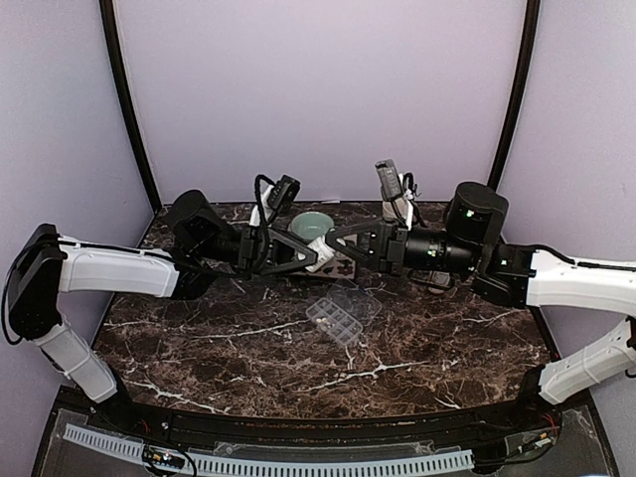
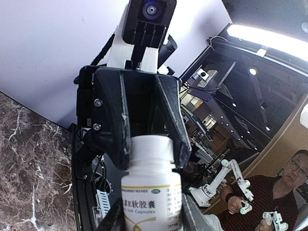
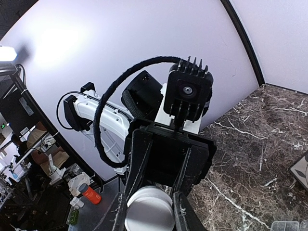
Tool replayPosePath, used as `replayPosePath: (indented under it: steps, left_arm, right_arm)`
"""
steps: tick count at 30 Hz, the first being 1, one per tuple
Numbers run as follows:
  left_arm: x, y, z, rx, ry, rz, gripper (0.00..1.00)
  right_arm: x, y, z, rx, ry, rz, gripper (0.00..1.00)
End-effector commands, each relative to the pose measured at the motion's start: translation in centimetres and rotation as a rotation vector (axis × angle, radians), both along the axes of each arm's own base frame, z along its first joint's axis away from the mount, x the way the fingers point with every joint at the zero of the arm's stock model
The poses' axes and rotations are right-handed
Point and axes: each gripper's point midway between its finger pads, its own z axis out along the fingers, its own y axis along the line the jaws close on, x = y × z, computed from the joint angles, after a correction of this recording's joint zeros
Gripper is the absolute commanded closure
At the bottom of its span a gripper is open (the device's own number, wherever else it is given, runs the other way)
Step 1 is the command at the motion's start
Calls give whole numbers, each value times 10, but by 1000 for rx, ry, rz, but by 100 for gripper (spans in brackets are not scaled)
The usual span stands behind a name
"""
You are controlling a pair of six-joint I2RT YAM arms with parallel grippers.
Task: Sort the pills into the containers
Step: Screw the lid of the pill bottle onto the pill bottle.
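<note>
A small white bottle (image 1: pixel 320 254) with a printed label (image 2: pixel 151 192) hangs above the table's back middle, held between both arms. My left gripper (image 1: pixel 314 255) (image 2: pixel 151 219) is shut on its body. My right gripper (image 1: pixel 332 246) (image 3: pixel 150 217) is shut on the bottle's white cap (image 3: pixel 149 211) (image 2: pixel 151 149), facing the left one. The clear pill box (image 1: pixel 333 318) lies on the marble in front of them, with its lid (image 1: pixel 360 298) open and its containers in two rows. No pills show in any view.
A pale green bowl (image 1: pixel 311 227) stands just behind the grippers, with a small patterned tile (image 1: pixel 343 266) under them. The dark marble table (image 1: pixel 199 348) ends at a black rail along the near edge. An orange bottle (image 3: pixel 90 194) sits off the table in the background.
</note>
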Motion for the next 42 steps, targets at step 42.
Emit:
replayPosePath:
  steps: [42]
  left_arm:
    - [-48,8,97,-212,-199,-134,100]
  right_arm:
    - [-29,11,-17,-75,-47,82,100]
